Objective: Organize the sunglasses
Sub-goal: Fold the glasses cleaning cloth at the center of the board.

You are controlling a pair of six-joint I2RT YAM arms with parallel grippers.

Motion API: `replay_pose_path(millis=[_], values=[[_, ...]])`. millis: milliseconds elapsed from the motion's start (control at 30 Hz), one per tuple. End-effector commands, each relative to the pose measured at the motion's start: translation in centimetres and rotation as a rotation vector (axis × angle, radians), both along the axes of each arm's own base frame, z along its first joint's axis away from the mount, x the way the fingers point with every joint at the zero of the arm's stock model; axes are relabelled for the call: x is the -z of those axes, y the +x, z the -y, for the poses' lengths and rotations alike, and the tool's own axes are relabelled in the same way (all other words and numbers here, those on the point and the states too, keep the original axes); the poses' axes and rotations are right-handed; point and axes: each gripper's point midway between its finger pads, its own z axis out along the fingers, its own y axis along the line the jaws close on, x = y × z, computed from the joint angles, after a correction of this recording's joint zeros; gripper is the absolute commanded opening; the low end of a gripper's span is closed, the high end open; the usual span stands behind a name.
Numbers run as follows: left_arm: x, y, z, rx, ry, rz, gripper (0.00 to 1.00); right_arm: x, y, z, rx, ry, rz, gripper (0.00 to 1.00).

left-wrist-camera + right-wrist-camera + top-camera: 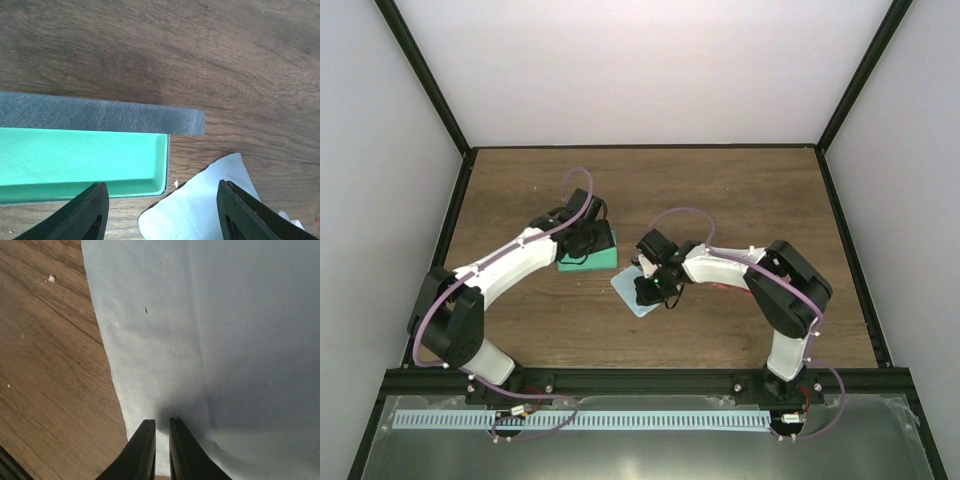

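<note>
The grey-blue case (590,260) lies open, its green inside (75,160) empty and its grey lid (100,114) standing behind. My left gripper (586,238) hovers open over the case's right end (162,186), holding nothing. The light blue cloth (632,296) lies just right of the case (210,200). My right gripper (656,288) is down on the cloth (200,315), its fingers nearly together (161,421). The sunglasses are almost wholly hidden; only a thin red sliver (724,287) shows under my right forearm.
The wooden table (720,200) is walled by white panels and black frame posts. My right forearm (730,265) lies low across the table's centre right. Small pale crumbs (51,278) lie on the wood beside the cloth.
</note>
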Motion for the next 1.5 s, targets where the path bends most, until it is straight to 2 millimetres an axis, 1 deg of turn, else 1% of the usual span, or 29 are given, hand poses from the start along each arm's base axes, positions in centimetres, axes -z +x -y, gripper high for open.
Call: replay_pose_path(millis=[0, 133, 167, 333, 433, 500, 567, 633, 700, 767, 867, 967, 1067, 1167, 1300, 1400, 1467], values=[[0.3, -0.4, -0.4, -0.009, -0.007, -0.002, 0.62, 0.8, -0.8, 0.6, -0.009, -0.043, -0.01, 0.1], [0.5, -0.4, -0.2, -0.005, -0.014, -0.001, 0.62, 1.0, -1.7, 2.5, 0.016, -0.101, -0.016, 0.11], [0.5, -0.3, -0.1, 0.0, -0.018, -0.001, 0.62, 0.7, -1.8, 2.9, 0.025, -0.107, -0.01, 0.11], [0.9, 0.1, 0.4, 0.018, -0.02, -0.003, 0.62, 0.4, -2.5, 5.2, 0.055, -0.181, -0.003, 0.12], [0.9, 0.4, 0.8, 0.03, -0.024, -0.004, 0.62, -0.1, -2.4, 6.0, 0.063, -0.21, 0.013, 0.12], [0.9, 0.5, 1.0, 0.039, -0.031, -0.003, 0.62, -1.4, -1.9, 5.9, 0.07, -0.205, 0.042, 0.12], [0.9, 0.4, 1.5, 0.054, -0.053, -0.011, 0.62, -3.1, -1.0, 5.7, 0.088, -0.183, 0.082, 0.13], [1.1, 0.2, 2.1, 0.069, -0.082, -0.028, 0.62, -4.5, 0.3, 5.9, 0.124, -0.154, 0.111, 0.13], [1.5, 0.0, 2.6, 0.076, -0.097, -0.039, 0.62, -4.9, 2.0, 6.6, 0.172, -0.136, 0.129, 0.13], [1.7, -0.1, 2.7, 0.075, -0.106, -0.042, 0.62, -4.0, 3.3, 7.7, 0.206, -0.141, 0.116, 0.13], [1.7, -0.2, 2.6, 0.081, -0.099, -0.044, 0.62, -1.8, 4.8, 9.1, 0.231, -0.185, 0.101, 0.13], [1.9, -0.4, 2.3, 0.091, -0.08, -0.05, 0.62, 0.4, 5.4, 9.6, 0.243, -0.215, 0.072, 0.13], [2.1, -0.6, 2.2, 0.098, -0.073, -0.057, 0.62, 1.8, 5.8, 9.5, 0.251, -0.224, 0.046, 0.13], [2.3, -0.7, 2.3, 0.102, -0.076, -0.063, 0.62, 2.5, 6.7, 9.5, 0.26, -0.245, 0.043, 0.13], [2.4, -0.7, 2.3, 0.102, -0.075, -0.066, 0.62, 2.8, 9.2, 10.1, 0.28, -0.271, 0.061, 0.13], [2.3, -0.7, 2.6, 0.136, -0.07, -0.064, 0.62, 2.5, 11.5, 10.3, 0.298, -0.265, 0.079, 0.13], [2.2, -0.5, 2.8, 0.157, -0.064, -0.058, 0.61, 1.8, 12.9, 9.9, 0.297, -0.253, 0.104, 0.13]])
